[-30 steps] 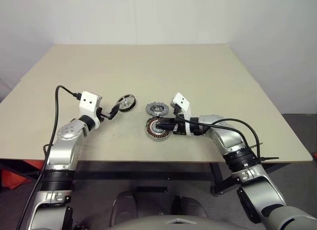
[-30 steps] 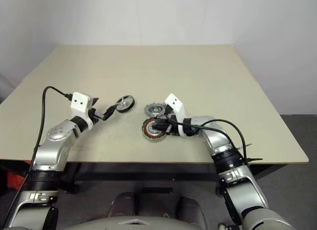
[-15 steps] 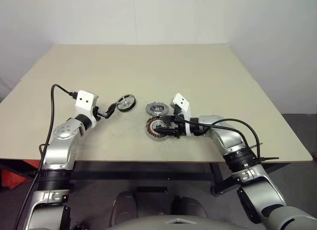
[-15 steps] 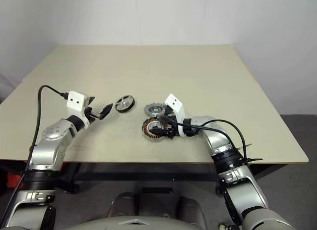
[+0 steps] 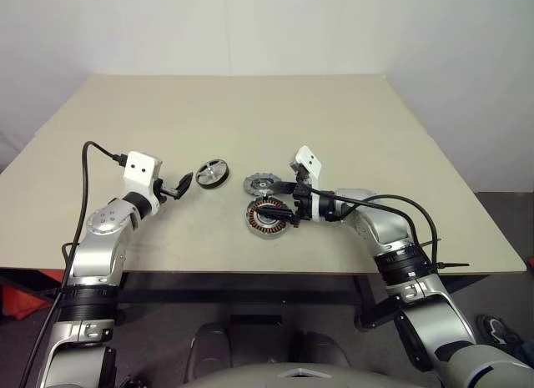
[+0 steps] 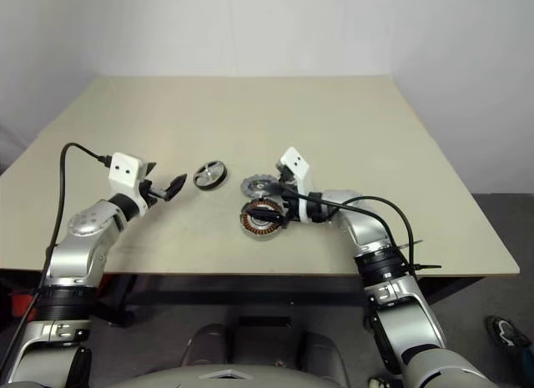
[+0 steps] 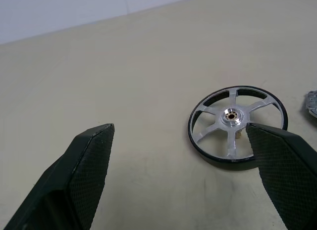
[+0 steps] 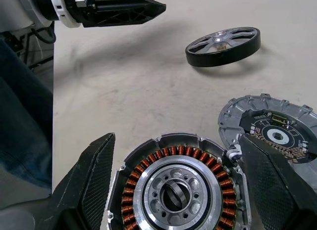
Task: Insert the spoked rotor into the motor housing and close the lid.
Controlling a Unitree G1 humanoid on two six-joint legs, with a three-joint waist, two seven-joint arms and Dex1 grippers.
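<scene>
Hanging just above the tabletop [image 5: 350,129], the right gripper [image 5: 288,204] is standing with its fingers spread wide, holding nothing, and is pointing toward the robot's left. In the right wrist view its two black fingers [image 8: 89,180] are framing the motor housing [image 8: 178,183], one on each side and apart from its rim. The motor housing is lying flat on the tabletop, open side up, showing its ring of copper windings around a silver centre. Just beyond it, on the far side and very close to its rim, the lid [image 5: 261,184] is lying flat with its notched edge and dark hub facing up.

The left gripper [image 5: 178,187] is also standing wide and holding nothing, pointing forward and toward the robot's right. The spoked rotor [image 5: 212,173] is resting tilted on the tabletop, one side of its rim raised, just past its fingertips, without touching them. In the left wrist view the rotor is showing a dark rim, silvery spokes and a small hub, partly behind one finger [image 7: 282,165]. The rotor is sitting near the lid, to its left, with bare tabletop between them.
</scene>
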